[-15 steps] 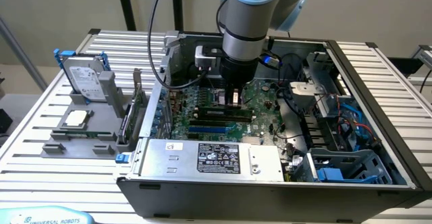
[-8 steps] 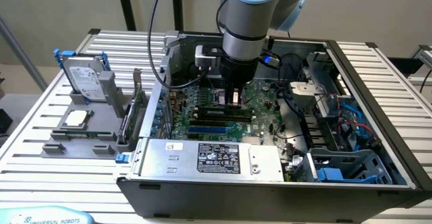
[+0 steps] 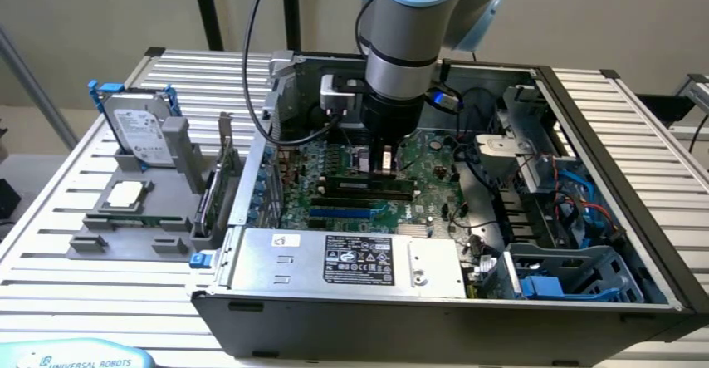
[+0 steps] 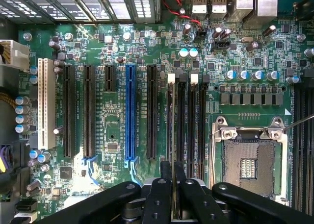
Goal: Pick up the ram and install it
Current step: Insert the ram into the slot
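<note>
The ram [image 4: 172, 136] is a thin green stick seen edge-on, running along the first black memory slot, the one with a white latch [image 4: 171, 78]. My gripper [image 4: 172, 174] is shut on the middle of the ram, one black finger [image 4: 157, 199] on each side. In the exterior view the gripper [image 3: 383, 167] reaches down into the open computer case [image 3: 620, 185], onto the motherboard [image 3: 427, 156], with the ram [image 3: 360, 184] lying low along the slots beneath it. Whether the stick is seated in the slot cannot be told.
A blue expansion slot [image 4: 130, 111] and black slots lie beside the memory slots, and an open processor socket [image 4: 250, 158] is on the other side. The power supply [image 3: 349, 260] fills the case's near end. Outside, a grey holder carries a hard drive [image 3: 139, 131], a silver processor [image 3: 124, 193] and an expansion card [image 3: 227, 177].
</note>
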